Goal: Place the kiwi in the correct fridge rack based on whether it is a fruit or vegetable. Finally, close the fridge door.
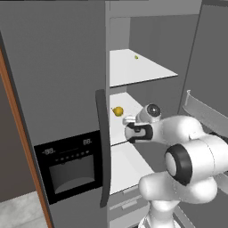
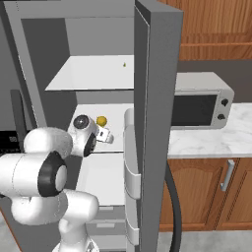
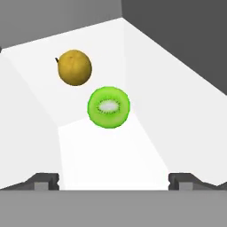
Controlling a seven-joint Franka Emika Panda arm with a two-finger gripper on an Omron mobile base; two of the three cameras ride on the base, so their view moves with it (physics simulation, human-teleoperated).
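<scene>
In the hand view the kiwi (image 3: 108,107), a bright green cut face with a pale seeded centre, lies on the white fridge rack (image 3: 133,150). It sits a little ahead of my gripper (image 3: 113,181). The jaws stand wide open and nothing is between the fingertips (image 3: 44,181). A yellow-orange fruit (image 3: 74,67) lies just behind the kiwi on the same rack. From the base views my gripper (image 1: 129,120) (image 2: 106,136) reaches over the middle rack (image 1: 116,133) (image 2: 118,114), near that yellow fruit (image 1: 117,111) (image 2: 101,120). The fridge door (image 2: 155,123) (image 1: 209,67) stands open.
A tiny yellow-green item (image 1: 136,57) (image 2: 124,64) lies on the top rack (image 1: 133,71). A lower rack (image 1: 127,165) and grey drawers sit beneath. The dispenser door (image 1: 67,164) is on the left. A microwave (image 2: 202,101) stands on the marble counter (image 2: 211,140) beyond the open door.
</scene>
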